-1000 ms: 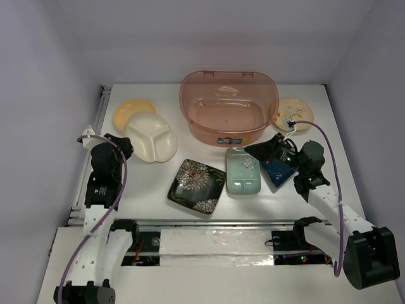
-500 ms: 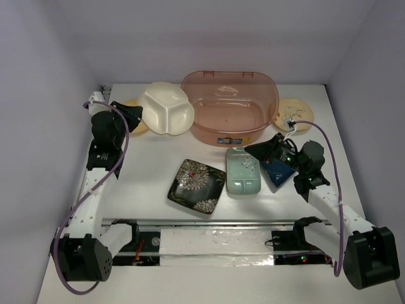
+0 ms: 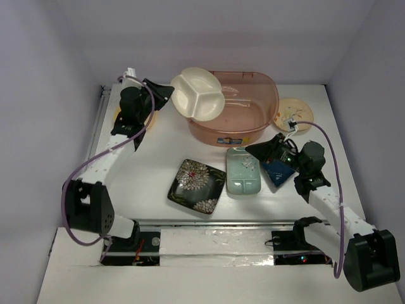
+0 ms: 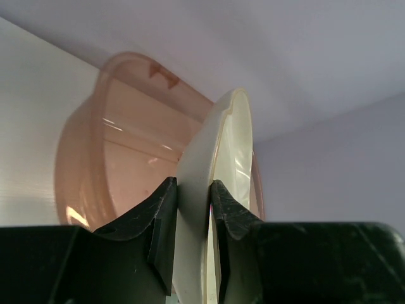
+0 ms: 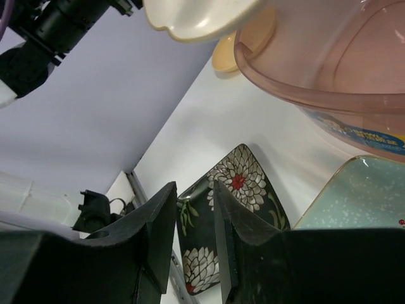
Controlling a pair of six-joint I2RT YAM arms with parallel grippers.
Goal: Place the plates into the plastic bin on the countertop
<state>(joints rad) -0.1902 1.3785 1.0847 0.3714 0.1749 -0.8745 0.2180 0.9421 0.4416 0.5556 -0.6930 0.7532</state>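
Note:
My left gripper (image 3: pixel 166 94) is shut on the rim of the round cream divided plate (image 3: pixel 197 95) and holds it tilted in the air over the left rim of the pinkish plastic bin (image 3: pixel 253 117). In the left wrist view the fingers (image 4: pixel 163 215) pinch the plate's edge (image 4: pixel 221 145) with the bin (image 4: pixel 120 145) behind. My right gripper (image 3: pixel 256 149) hovers over the pale green plate (image 3: pixel 243 170), its jaws a narrow gap apart and empty. The dark blue plate (image 3: pixel 278 172) lies under the right arm. The black floral plate (image 3: pixel 197 185) lies in front.
The tan speckled plate (image 3: pixel 293 114) sits right of the bin. The yellow-orange plate (image 5: pixel 247 44) lies left of the bin, mostly hidden behind the left arm in the top view. A metal rail (image 3: pixel 215 221) runs along the near edge. The bin holds no plates.
My left arm has lifted the cream plate off the table at the left and carried it back and right, up over the bin's left rim. The right arm has not moved.

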